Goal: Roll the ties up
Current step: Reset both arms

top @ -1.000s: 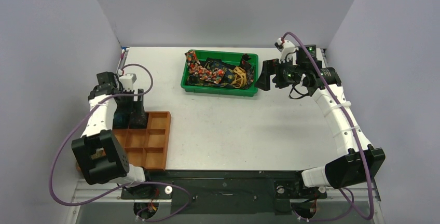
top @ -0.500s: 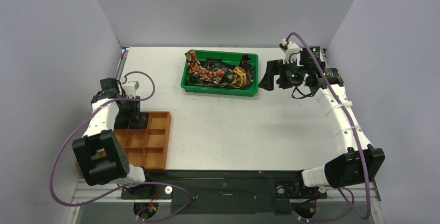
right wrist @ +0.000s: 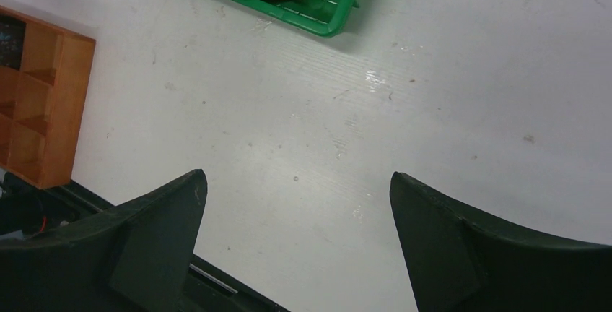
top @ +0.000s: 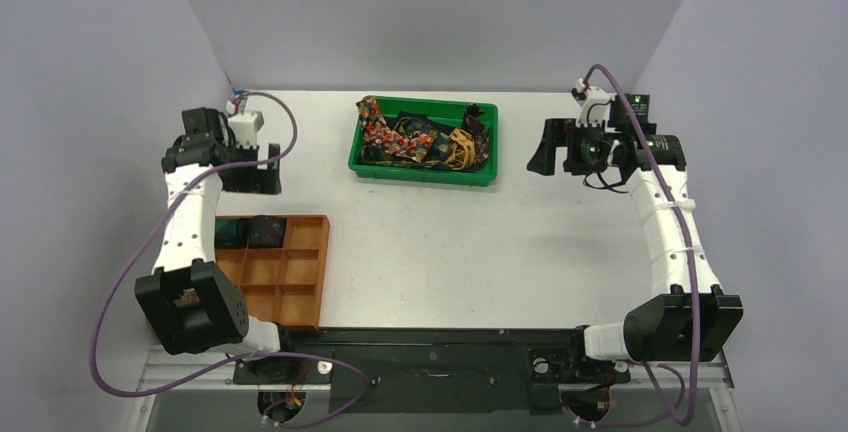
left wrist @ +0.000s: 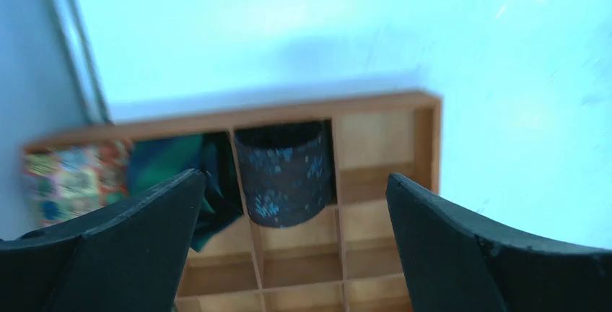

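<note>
Several loose patterned ties lie tangled in the green bin. A rolled dark tie with blue flecks stands in a back compartment of the wooden organizer, beside a green rolled tie and a multicoloured one. From above, the dark coil shows in the organizer's back row. My left gripper hovers open above and behind the organizer, its jaws empty. My right gripper is open to the right of the bin, holding nothing.
The wooden organizer sits at the table's near left edge, with several front compartments bare. The green bin stands at the back centre. Grey walls close in left, right and back. Purple cables loop off both arms.
My left gripper has lifted out of the organizer and moved back, leaving the dark rolled tie in its compartment. The right gripper has drifted to the right, away from the bin.
</note>
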### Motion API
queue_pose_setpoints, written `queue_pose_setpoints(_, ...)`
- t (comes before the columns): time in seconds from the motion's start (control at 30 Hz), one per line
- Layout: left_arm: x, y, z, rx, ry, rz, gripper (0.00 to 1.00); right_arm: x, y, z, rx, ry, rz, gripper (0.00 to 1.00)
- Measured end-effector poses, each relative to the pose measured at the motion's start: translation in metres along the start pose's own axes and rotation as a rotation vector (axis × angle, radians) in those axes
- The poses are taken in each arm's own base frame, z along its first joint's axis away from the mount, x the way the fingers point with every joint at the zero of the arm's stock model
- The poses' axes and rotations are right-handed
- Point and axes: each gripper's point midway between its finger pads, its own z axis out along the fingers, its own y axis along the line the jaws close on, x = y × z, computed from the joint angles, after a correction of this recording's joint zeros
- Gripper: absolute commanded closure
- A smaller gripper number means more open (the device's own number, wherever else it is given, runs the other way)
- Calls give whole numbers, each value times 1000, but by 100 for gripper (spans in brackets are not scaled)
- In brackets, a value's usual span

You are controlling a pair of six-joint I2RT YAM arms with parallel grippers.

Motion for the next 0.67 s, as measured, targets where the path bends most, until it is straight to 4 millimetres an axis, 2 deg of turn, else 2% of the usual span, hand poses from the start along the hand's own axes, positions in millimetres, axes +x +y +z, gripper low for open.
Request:
queue_pose_setpoints(0.17,-92,-19,-54,0,-225,52,3,-2,-35,-21,110,-10,31,5)
queue_pose_setpoints(0.23,-116,-36,-69,13,-286,76,3,-7,-51,-30,176,-24,28,5)
queue_pose_setpoints(0.3,-131,-57,-78,34,-324,101,3,-7,-65,-36,232,-26,25,5)
queue_pose_setpoints(0.4,-138,-99,-81,91,-342,138,3,1,-86,-44,312,-3,21,5)
queue_pose_setpoints(0.47,-134,-117,-77,121,-330,147,3,12,-95,-46,344,20,25,5)
queue_pose_setpoints(0.57,-122,-123,-65,134,-293,127,3,40,-104,-45,373,82,44,5)
queue_pose_setpoints(0.67,-96,-120,-50,131,-228,89,3,67,-106,-44,380,136,67,5)
